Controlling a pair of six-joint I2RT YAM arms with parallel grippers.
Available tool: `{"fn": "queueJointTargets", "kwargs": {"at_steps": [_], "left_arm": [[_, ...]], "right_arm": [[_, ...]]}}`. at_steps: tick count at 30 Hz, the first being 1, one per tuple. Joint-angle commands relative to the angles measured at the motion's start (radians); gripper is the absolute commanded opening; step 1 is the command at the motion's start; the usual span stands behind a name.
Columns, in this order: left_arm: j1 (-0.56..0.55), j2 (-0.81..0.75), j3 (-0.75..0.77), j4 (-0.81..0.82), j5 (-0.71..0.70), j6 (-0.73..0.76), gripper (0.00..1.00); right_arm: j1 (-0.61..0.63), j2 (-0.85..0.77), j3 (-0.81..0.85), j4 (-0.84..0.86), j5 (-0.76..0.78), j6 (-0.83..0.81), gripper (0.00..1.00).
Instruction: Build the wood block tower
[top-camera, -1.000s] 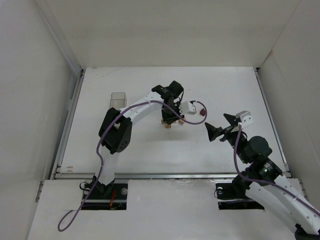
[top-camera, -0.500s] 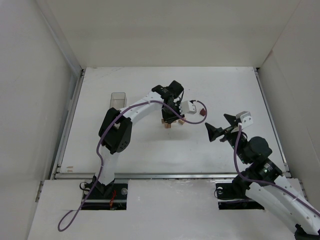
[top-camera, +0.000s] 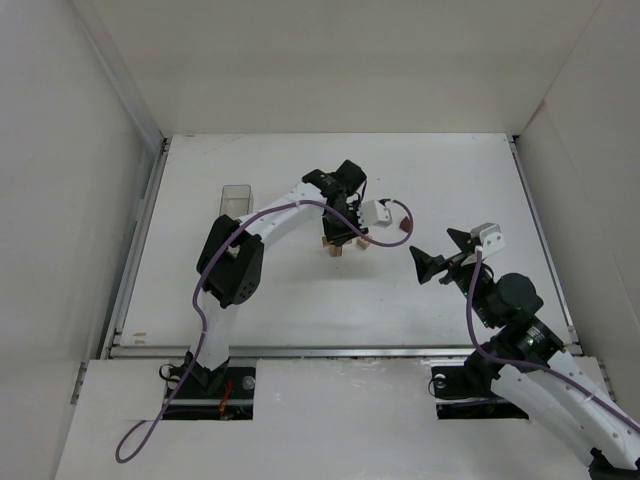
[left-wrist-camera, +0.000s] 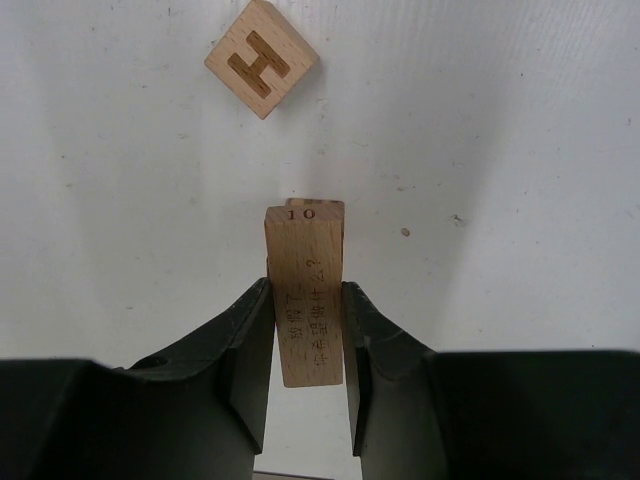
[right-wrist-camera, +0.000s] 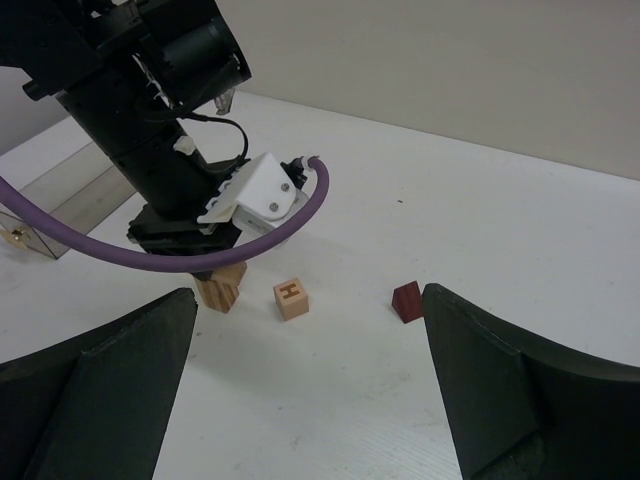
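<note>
While the left gripper (top-camera: 343, 238) hangs over the wood block tower (top-camera: 336, 248), the right gripper (top-camera: 437, 260) sits well apart from it, fingers spread wide and empty. From the left wrist, the jaws are clenched on a pale wooden bar (left-wrist-camera: 305, 300) stamped 10, nearer than the H cube (left-wrist-camera: 262, 58) and over a lower block (left-wrist-camera: 326, 205). From the right wrist, the tower sits just left of the H cube (right-wrist-camera: 290, 298), with a dark red wedge (right-wrist-camera: 406, 301) on the cube's right. The bars look light, stiff and smooth-faced, and are best pinched across the long sides at mid-length.
</note>
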Motion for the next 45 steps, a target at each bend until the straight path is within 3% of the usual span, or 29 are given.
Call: {"fn": "queueJointTargets", "kwargs": {"at_steps": [1, 21, 29, 39, 45], "left_arm": [[0.008, -0.029, 0.021, -0.007, 0.002, -0.006, 0.00], [-0.001, -0.009, 0.012, -0.027, 0.040, -0.015, 0.00], [-0.001, -0.018, -0.017, -0.027, 0.022, -0.006, 0.18], [-0.001, -0.036, -0.017, -0.005, 0.022, 0.004, 0.59], [-0.001, -0.055, 0.036, 0.004, 0.022, -0.006, 0.64]], "right_arm": [[-0.004, -0.007, 0.004, 0.012, 0.002, -0.009, 1.00], [-0.004, -0.007, 0.004, 0.012, 0.002, -0.009, 1.00], [-0.004, -0.007, 0.004, 0.012, 0.002, -0.009, 1.00], [-0.004, -0.007, 0.013, 0.003, 0.013, -0.009, 1.00], [-0.004, 0.005, 0.065, -0.015, 0.089, 0.087, 1.00]]}}
